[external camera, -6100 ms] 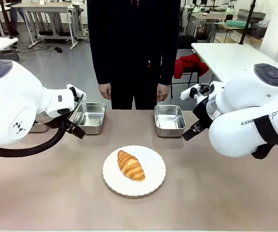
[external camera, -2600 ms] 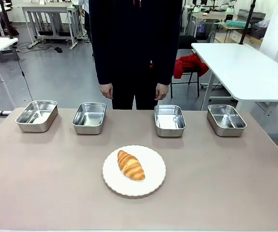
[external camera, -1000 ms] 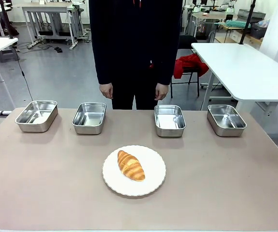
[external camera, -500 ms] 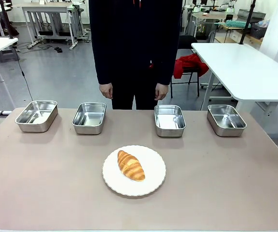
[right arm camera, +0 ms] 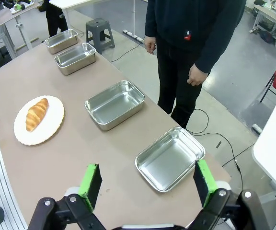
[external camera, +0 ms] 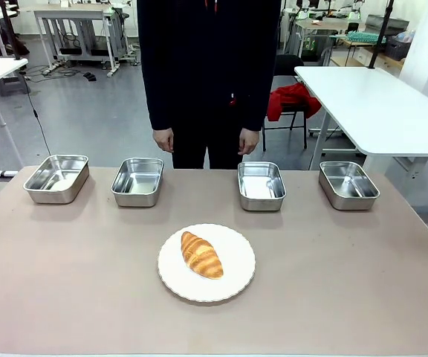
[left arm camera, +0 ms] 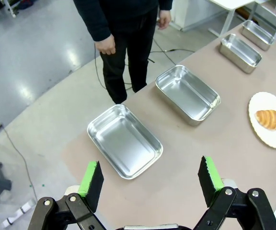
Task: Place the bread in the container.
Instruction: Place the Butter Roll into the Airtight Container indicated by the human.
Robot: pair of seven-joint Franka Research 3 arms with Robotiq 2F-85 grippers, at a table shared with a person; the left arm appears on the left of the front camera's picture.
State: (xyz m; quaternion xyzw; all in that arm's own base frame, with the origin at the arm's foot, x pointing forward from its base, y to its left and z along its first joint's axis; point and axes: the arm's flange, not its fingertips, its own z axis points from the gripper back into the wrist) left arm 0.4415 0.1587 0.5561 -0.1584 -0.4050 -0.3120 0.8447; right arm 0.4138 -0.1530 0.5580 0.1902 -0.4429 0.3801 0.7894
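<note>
The bread (external camera: pixel 201 254) is a golden-brown croissant lying on a round white plate (external camera: pixel 232 277) at the table's middle front. It also shows in the left wrist view (left arm camera: pixel 270 119) and the right wrist view (right arm camera: pixel 36 114). Several identical steel pans stand in a row along the far edge (external camera: pixel 57 177) (external camera: pixel 137 181) (external camera: pixel 261 184) (external camera: pixel 348 184), all bare inside; I cannot tell which one is the container. My left gripper (left arm camera: pixel 150 179) hangs open high up, out to the left of the left end pan (left arm camera: pixel 124 141). My right gripper (right arm camera: pixel 146 184) hangs open high up, out to the right of the right end pan (right arm camera: pixel 170 158). Neither holds anything.
A person in dark clothes stands at the far edge behind the two middle pans, with both hands (external camera: pixel 163 139) (external camera: pixel 249 140) hanging at the sides. A white table (external camera: pixel 377 104) stands beyond the right corner.
Several seconds ago both arms stood low over the table at either side; they have since drawn back out of the front view. Over the last second nothing has moved.
</note>
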